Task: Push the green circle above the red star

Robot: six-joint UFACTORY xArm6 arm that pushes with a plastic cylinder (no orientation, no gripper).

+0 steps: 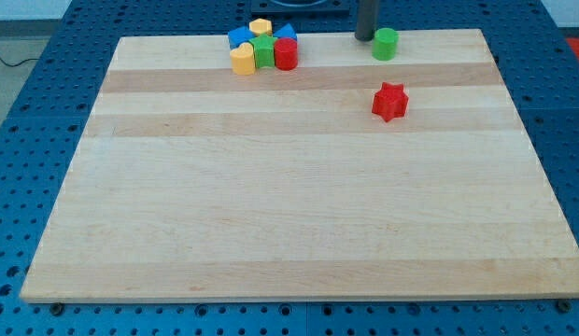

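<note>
Simply round green circle [386, 44], upright

You see pale wooden desk [289, 205], boards running across view, grain bands alternating light and slightly darker. Desk sits on blue metal base plate [56, 84] dotted with regular holes, showing on all sides. Thin dark cable [7, 58] crosses grey floor at view's top left. Light even, soft, only faint shadows.
</note>
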